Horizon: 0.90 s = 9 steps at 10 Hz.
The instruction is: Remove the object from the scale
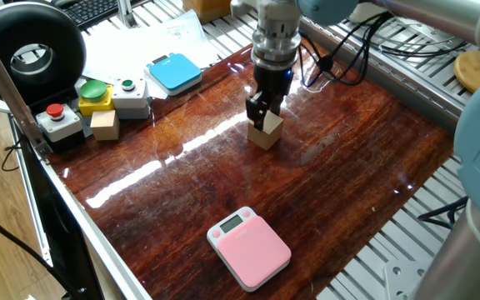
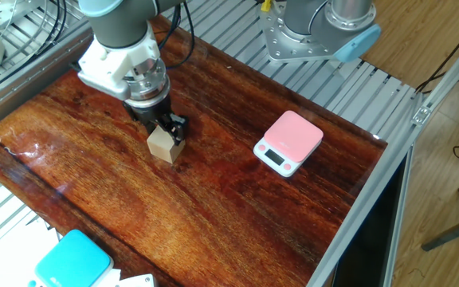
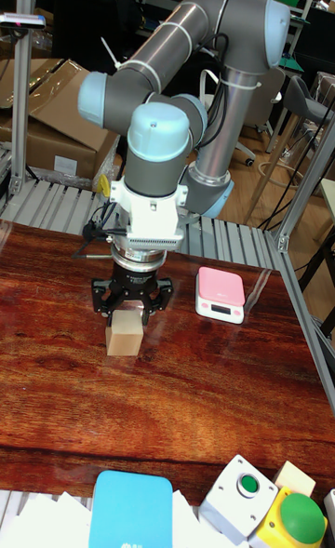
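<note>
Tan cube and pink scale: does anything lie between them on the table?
Nothing: between the cube and the scale the other fixed view shows only bare wood tabletop.

I see bare worktop (image 1: 340, 167) across mid-frame in one fixed view, between the cube (image 1: 266, 133) under my tool (image 1: 261, 116) and the pink scale (image 1: 249, 248) at bottom centre. Upper left is crowded: button boxes (image 1: 98, 104), beige block (image 1: 105, 125), blue scale (image 1: 174, 72).
</note>
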Available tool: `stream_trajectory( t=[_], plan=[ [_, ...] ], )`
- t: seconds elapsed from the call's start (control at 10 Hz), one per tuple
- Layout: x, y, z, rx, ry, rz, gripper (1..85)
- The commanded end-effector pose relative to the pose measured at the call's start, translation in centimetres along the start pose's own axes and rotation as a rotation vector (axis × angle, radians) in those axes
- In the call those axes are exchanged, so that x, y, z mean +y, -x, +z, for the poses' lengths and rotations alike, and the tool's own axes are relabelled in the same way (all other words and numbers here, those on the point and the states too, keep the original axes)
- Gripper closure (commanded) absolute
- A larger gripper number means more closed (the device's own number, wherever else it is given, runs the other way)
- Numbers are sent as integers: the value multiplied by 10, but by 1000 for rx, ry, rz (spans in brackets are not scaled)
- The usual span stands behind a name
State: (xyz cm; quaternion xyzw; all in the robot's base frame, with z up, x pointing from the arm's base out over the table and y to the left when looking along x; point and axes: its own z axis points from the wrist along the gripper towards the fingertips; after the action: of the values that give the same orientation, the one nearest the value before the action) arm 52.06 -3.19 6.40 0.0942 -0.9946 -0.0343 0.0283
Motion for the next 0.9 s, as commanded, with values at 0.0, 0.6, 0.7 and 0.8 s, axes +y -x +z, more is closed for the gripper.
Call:
stream_trajectory(
  t=[0.0, 0.6, 0.7, 0.8],
  plan=[
    [7, -17, -37, 15, 8, 25, 313],
    [12, -7, -66, -43, -16, 125, 847],
    [9, -2, -66, -62, -28, 111, 847],
    [7, 3, -67, -82, -36, 93, 847]
  ],
)
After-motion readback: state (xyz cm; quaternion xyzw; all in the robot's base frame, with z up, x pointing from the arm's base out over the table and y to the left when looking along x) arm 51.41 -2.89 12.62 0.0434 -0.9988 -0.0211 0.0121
